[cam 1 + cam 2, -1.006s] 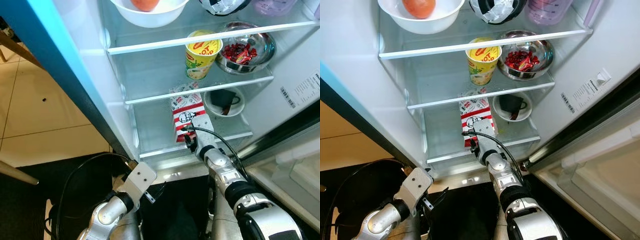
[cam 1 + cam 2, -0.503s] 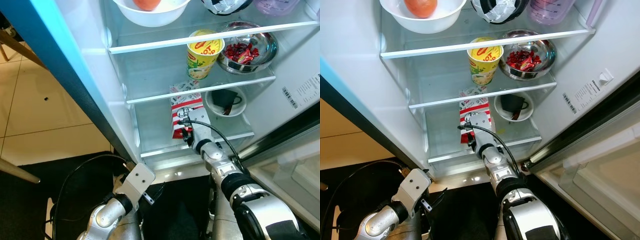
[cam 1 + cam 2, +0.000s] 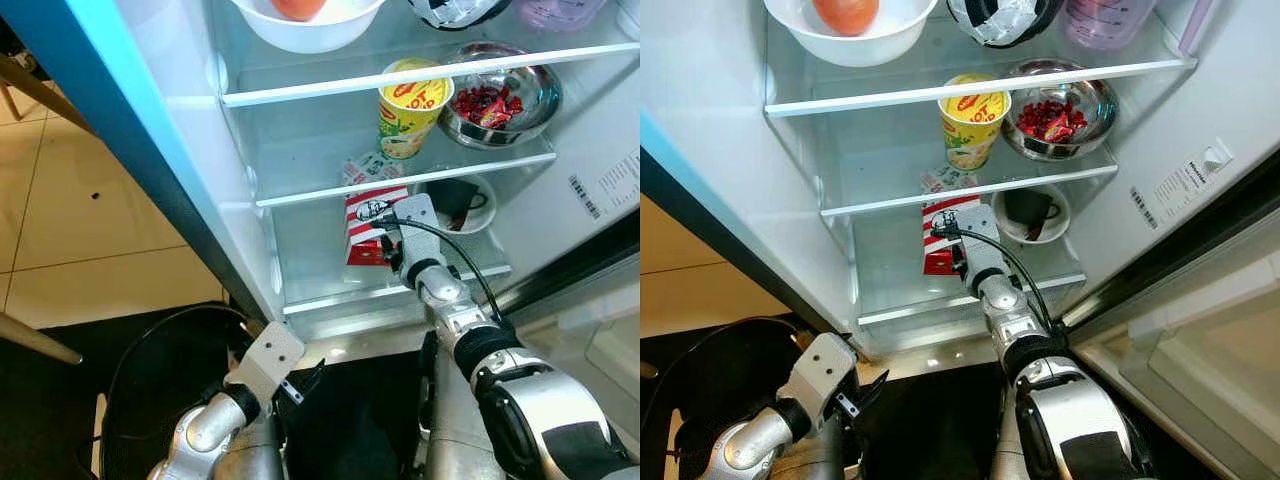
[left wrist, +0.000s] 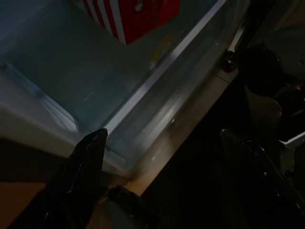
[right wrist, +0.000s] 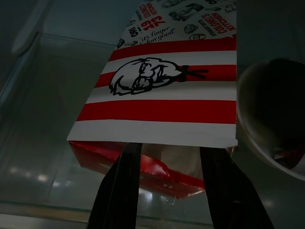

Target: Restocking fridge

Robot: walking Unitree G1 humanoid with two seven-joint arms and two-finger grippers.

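A red-and-white striped KFC box (image 3: 366, 226) is tilted over the lower glass shelf (image 3: 880, 270) inside the open fridge. My right gripper (image 3: 386, 238) reaches in from the front and is open at the box's lower end. In the right wrist view its two black fingers (image 5: 119, 191) sit apart at the box's lower end. My left gripper (image 4: 162, 148) hangs low outside the fridge near the bottom sill, open, with nothing between its fingers (image 4: 88, 157).
A white saucer with a dark cup (image 3: 457, 203) sits right beside the box. On the shelf above are a yellow noodle cup (image 3: 412, 107) and a steel bowl of red pieces (image 3: 497, 103). A white bowl (image 3: 305, 25) is higher up. The blue-edged door (image 3: 120, 130) stands left.
My right gripper has moved the box up and deeper onto the lower shelf, toward the saucer. The left arm has stayed low.
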